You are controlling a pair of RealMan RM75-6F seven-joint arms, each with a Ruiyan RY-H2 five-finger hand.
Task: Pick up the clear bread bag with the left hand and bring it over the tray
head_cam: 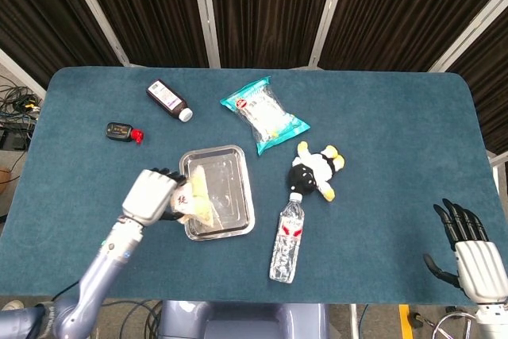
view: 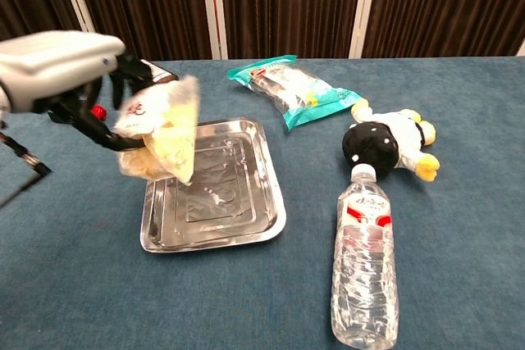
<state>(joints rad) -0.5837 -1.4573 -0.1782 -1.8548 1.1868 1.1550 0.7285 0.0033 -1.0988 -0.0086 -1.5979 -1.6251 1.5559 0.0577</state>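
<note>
My left hand [head_cam: 152, 196] [view: 66, 71] grips the clear bread bag [head_cam: 195, 196] [view: 162, 130], lifted off the table. The bag hangs tilted over the left side of the steel tray [head_cam: 230, 220] [view: 238, 219], its pale bread showing through the plastic. Its lower tip points down toward the tray floor without clearly touching. My right hand [head_cam: 470, 248] hovers open above the table's near right corner, far from the tray, holding nothing.
A water bottle [head_cam: 288, 236] [view: 365, 268] lies right of the tray. A black-and-white plush toy [head_cam: 316, 171] [view: 388, 143], a teal snack bag [head_cam: 264, 113] [view: 291, 88], a dark bottle [head_cam: 168, 99] and a small black-red object [head_cam: 121, 132] lie further back.
</note>
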